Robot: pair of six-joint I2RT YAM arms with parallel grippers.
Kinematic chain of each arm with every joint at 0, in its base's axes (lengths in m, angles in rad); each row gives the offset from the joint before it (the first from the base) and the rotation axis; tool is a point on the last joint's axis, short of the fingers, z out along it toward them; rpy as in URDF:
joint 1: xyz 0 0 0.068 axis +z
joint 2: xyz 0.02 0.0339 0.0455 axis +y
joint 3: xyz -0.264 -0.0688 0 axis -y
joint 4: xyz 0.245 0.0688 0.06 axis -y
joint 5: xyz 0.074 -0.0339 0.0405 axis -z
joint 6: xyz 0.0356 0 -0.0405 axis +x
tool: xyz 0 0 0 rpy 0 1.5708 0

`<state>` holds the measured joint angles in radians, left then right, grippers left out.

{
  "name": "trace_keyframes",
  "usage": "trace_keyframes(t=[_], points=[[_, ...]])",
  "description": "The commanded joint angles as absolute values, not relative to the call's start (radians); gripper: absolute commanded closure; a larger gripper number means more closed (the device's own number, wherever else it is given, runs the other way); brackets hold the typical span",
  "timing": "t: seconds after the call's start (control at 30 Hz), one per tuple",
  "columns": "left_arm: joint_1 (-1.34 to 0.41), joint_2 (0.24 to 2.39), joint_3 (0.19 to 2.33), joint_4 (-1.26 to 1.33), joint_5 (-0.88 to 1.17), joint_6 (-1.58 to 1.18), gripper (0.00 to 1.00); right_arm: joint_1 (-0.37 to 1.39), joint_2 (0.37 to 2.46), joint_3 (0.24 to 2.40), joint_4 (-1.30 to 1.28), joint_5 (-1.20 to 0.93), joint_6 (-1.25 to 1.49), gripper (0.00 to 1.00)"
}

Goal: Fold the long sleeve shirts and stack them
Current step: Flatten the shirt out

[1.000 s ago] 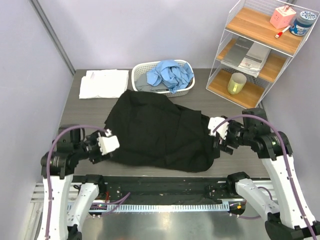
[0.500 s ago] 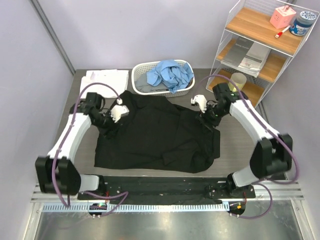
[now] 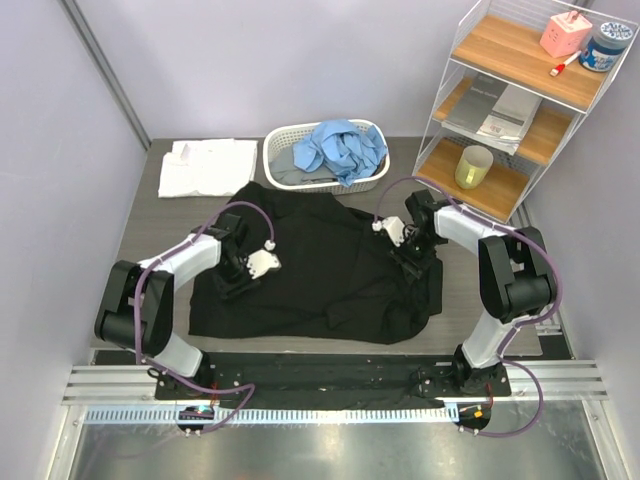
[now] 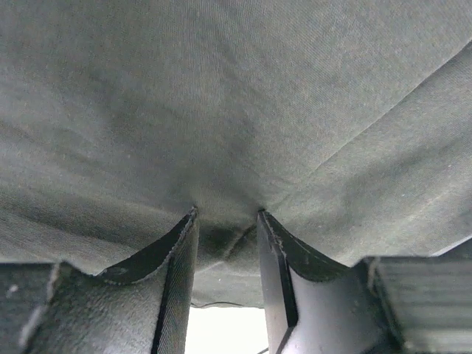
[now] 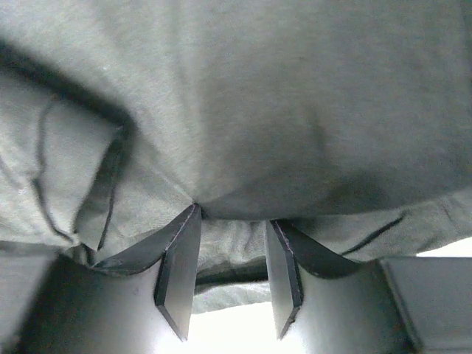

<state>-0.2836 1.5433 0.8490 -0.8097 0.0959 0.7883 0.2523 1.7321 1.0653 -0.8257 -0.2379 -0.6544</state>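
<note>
- Top view: the white slatted basket (image 3: pixel 268 150) sits at 12 o'clock on the table (image 3: pixel 150 225). It holds the crumpled light blue shirt (image 3: pixel 340 148) and a grey cloth (image 3: pixel 290 172) under it.
- The wire shelf rack (image 3: pixel 452 100) stands at 2 o'clock, with a yellow cup (image 3: pixel 474 167) on its lowest board and a pink box (image 3: pixel 566 33) and a blue-lidded jar (image 3: pixel 606 47) on top.
- The folded white shirt (image 3: pixel 207 166) lies at 11 o'clock, just beside the basket.
- The black shirt (image 3: pixel 320 275) lies spread over the middle of the table. Its far edge reaches up to the basket and its near hem lies close to the table's 6 o'clock edge. Bare strips of table show at 9 and 3 o'clock.
- Its longer stretch runs from 9 to 3 o'clock; which end is the collar I cannot tell.
- The left gripper (image 3: pixel 262 265) rests on the shirt's 9 o'clock part, the right gripper (image 3: pixel 393 232) on its 2 o'clock part.
- Left wrist view: black cloth fills the frame. The fingers (image 4: pixel 173 254) stand narrowly apart, a pucker of cloth dipping between the tips; whether they pinch it I cannot tell.
- Right wrist view: the fingers (image 5: pixel 181 258) are likewise narrowly apart against creased black cloth, and the grip is unclear.
</note>
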Motion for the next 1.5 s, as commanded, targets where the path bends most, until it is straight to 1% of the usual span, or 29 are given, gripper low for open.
trace_keyframes(t=[0.0,0.1,0.2,0.23,0.27,0.33,0.47,0.63,0.67,0.7,0.73,0.8,0.83,0.93,0.97,1.0,1.03,1.07,1.1,1.13,1.2,1.23,1.27,1.3,1.33,1.37,1.4,1.43,1.47], points=[[-0.281,1.546,0.842,-0.776,0.08,0.755,0.6,0.206,1.76,1.147,-0.79,-0.21,-0.66,0.55],[-0.281,1.542,0.89,-0.816,0.151,0.698,0.55,0.177,1.755,1.241,-0.845,-0.248,-0.664,0.51],[-0.278,1.519,0.946,-0.853,0.204,0.64,0.51,0.146,1.766,1.333,-0.899,-0.304,-0.666,0.44],[-0.279,1.513,0.962,-0.862,0.237,0.628,0.5,0.141,1.772,1.354,-0.919,-0.339,-0.651,0.39],[-0.279,1.503,0.989,-0.877,0.256,0.605,0.47,0.129,1.779,1.397,-0.934,-0.36,-0.637,0.37],[-0.279,1.476,1.017,-0.888,0.293,0.58,0.44,0.124,1.804,1.426,-0.94,-0.391,-0.592,0.33],[-0.278,1.439,1.075,-0.908,0.317,0.549,0.37,0.124,1.862,1.462,-0.939,-0.457,-0.49,0.32],[-0.279,1.404,1.117,-0.93,0.319,0.538,0.34,0.124,1.907,1.456,-0.931,-0.494,-0.44,0.33],[-0.278,1.398,1.12,-0.933,0.318,0.538,0.34,0.124,1.91,1.448,-0.927,-0.497,-0.431,0.35],[-0.279,1.391,1.12,-0.93,0.319,0.535,0.34,0.124,1.91,1.445,-0.923,-0.52,-0.431,0.41],[-0.278,1.375,1.118,-0.927,0.319,0.532,0.34,0.124,1.905,1.443,-0.925,-0.538,-0.434,0.67],[-0.278,1.356,1.114,-0.911,0.321,0.522,0.35,0.124,1.855,1.428,-0.945,-0.599,-0.443,0.88],[-0.276,1.347,1.114,-0.908,0.321,0.508,0.35,0.135,1.829,1.421,-0.962,-0.668,-0.465,0.99],[-0.264,1.319,1.124,-0.902,0.348,0.482,0.36,0.184,1.663,1.378,-1.087,-0.848,-0.588,0.99],[-0.259,1.31,1.135,-0.903,0.356,0.477,0.37,0.252,1.616,1.349,-1.113,-0.863,-0.612,0.99],[-0.256,1.304,1.143,-0.908,0.363,0.471,0.37,0.297,1.515,1.332,-1.149,-0.873,-0.626,0.99],[-0.253,1.301,1.149,-0.908,0.394,0.463,0.38,0.36,1.464,1.31,-1.157,-0.868,-0.635,0.99],[-0.249,1.295,1.167,-0.91,0.415,0.454,0.39,0.482,1.415,1.26,-1.157,-0.856,-0.624,0.99],[-0.245,1.286,1.176,-0.925,0.449,0.454,0.39,0.542,1.357,1.238,-1.16,-0.841,-0.624,0.99],[-0.245,1.276,1.186,-0.933,0.544,0.454,0.37,0.561,1.292,1.203,-1.184,-0.848,-0.677,0.99],[-0.245,1.241,1.197,-0.94,0.654,0.446,0.34,0.563,1.261,1.168,-1.187,-0.77,-0.695,0.99],[-0.247,1.229,1.192,-0.931,0.711,0.439,0.3,0.563,1.211,1.149,-1.181,-0.744,-0.724,0.99],[-0.264,1.215,1.186,-0.904,0.794,0.428,0.29,0.564,1.18,1.117,-1.161,-0.706,-0.741,0.98],[-0.279,1.195,1.171,-0.89,0.81,0.41,0.27,0.569,1.152,1.103,-1.116,-0.701,-0.745,0.91],[-0.293,1.19,1.166,-0.884,0.831,0.416,0.27,0.584,1.108,1.088,-1.109,-0.704,-0.755,0.87],[-0.317,1.186,1.16,-0.882,0.836,0.42,0.26,0.604,1.091,1.08,-1.098,-0.698,-0.759,0.78],[-0.328,1.19,1.146,-0.884,0.841,0.445,0.26,0.651,1.072,1.069,-1.095,-0.689,-0.776,0.47],[-0.342,1.192,1.138,-0.887,0.836,0.457,0.26,0.673,1.042,1.052,-1.086,-0.669,-0.778,0.31],[-0.372,1.198,1.129,-0.894,0.819,0.472,0.26,0.684,1.026,1.048,-1.053,-0.613,-0.772,0.26]])
